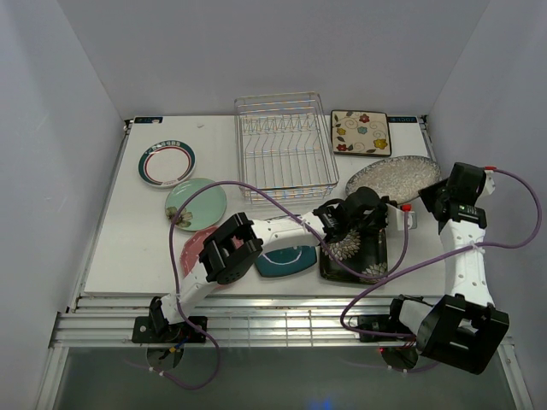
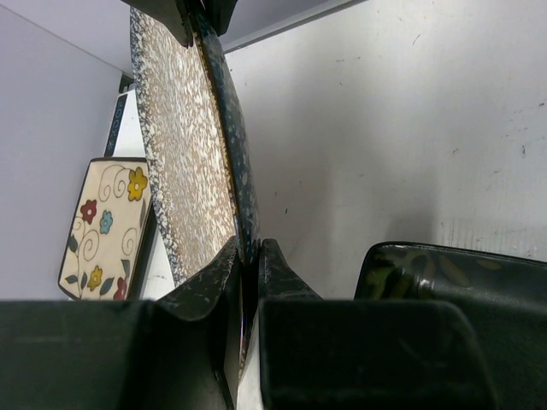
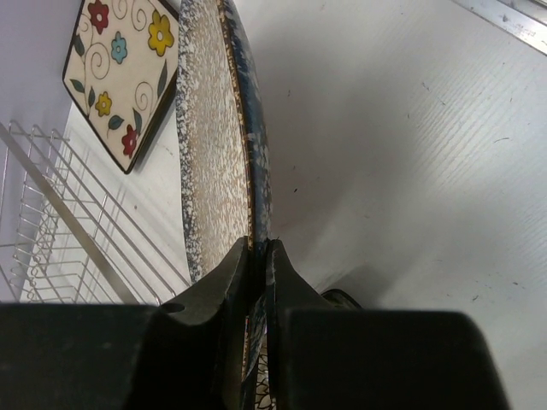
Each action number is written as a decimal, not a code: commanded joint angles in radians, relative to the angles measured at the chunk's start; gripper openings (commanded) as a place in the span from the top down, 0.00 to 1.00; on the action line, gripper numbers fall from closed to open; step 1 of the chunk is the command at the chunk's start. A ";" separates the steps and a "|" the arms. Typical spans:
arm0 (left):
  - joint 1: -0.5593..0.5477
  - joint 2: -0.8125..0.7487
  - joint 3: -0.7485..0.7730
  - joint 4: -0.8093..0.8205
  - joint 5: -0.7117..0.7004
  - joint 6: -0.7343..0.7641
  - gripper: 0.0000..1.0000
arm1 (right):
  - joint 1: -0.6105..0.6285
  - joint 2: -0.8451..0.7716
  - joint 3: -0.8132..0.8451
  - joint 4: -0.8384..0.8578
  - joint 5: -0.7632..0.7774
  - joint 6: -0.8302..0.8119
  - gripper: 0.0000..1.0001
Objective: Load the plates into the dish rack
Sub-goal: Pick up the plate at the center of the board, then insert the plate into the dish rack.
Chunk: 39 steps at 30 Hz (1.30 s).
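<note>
- The white teal-rimmed plate (image 1: pixel 167 162) lies flat at the far left of the table (image 1: pixel 128 248).
- The mint floral plate (image 1: pixel 196 203) lies just in front of it and a little to the right.
- The pink dotted plate (image 1: pixel 195 242) sits nearer the front edge, partly hidden under the left arm (image 1: pixel 256 239).
- The teal square plate (image 1: pixel 286 260) lies beside it, also partly under that arm.
- The dish rack (image 1: pixel 282 186) stands at the back centre with no plate between its prongs.
- The black floral plate (image 1: pixel 355 252) lies flat in front of the rack's right corner, right beside the teal one.
- The left gripper (image 2: pixel 249 256) is clenched on the near-left rim of the speckled grey plate (image 1: pixel 393 177).
- The cream floral plate (image 1: pixel 361 132) lies flat just right of the rack, at the back.
- The speckled grey plate sits right of the rack, in front of the cream one, spanning the two grippers.
- The right gripper (image 3: pixel 259 256) pinches the plate's opposite, right-hand rim, its fingers closed tight on the edge.
</note>
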<state>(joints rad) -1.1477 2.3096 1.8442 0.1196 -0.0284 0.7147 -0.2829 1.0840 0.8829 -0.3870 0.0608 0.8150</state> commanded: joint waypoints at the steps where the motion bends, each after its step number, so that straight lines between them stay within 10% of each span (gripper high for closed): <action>1: -0.001 -0.055 0.012 0.009 -0.022 -0.003 1.00 | 0.005 -0.104 0.143 0.228 -0.081 0.021 0.92; 27: -0.021 -0.127 -0.033 0.256 -0.243 0.029 1.00 | 0.048 -0.165 0.266 0.375 -0.374 -0.030 0.92; 39: -0.014 -0.127 -0.048 0.462 -0.390 0.115 1.00 | 0.350 -0.006 0.435 0.407 -0.352 -0.215 0.92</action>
<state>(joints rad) -1.1721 2.2406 1.8072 0.5152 -0.4400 0.7914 -0.0654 1.0916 1.1812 -0.2195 -0.0349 0.5610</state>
